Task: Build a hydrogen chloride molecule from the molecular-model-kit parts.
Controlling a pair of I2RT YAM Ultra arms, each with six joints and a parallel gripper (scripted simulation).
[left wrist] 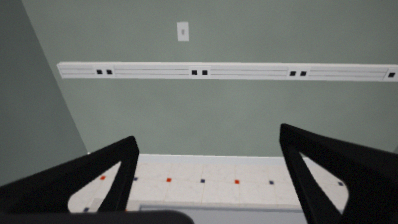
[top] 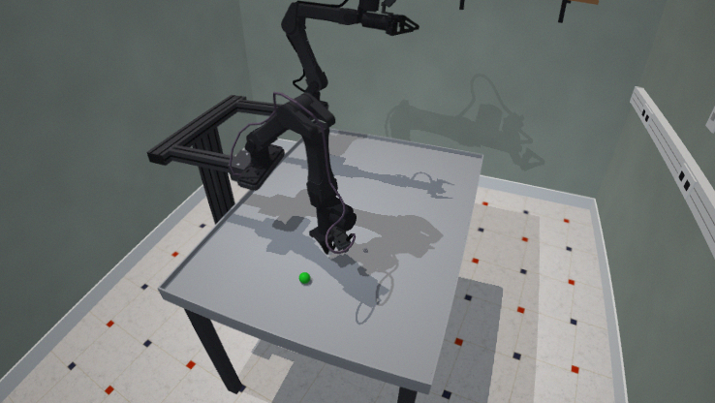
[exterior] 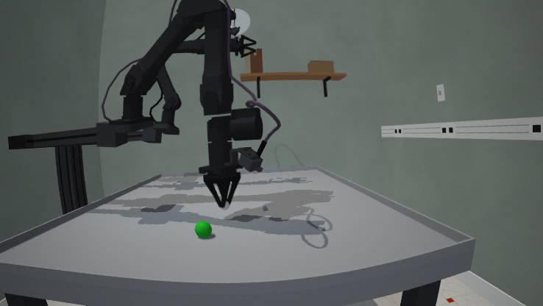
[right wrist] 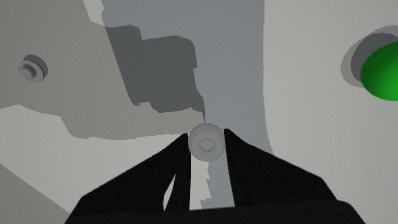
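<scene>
A green ball rests on the table. A grey peg stands on the table, apart from the green ball, with one end up. My right gripper points down above the table and is shut on the white ball. A round mark, a hole or a peg end, shows on the ball's side towards the wrist camera; I cannot tell which. My left gripper is open and empty, high up and away from the parts.
The grey table has a low raised rim. Arm shadows cross its surface. The arms stand on a dark frame at one side of the table. A wooden shelf hangs on the wall behind.
</scene>
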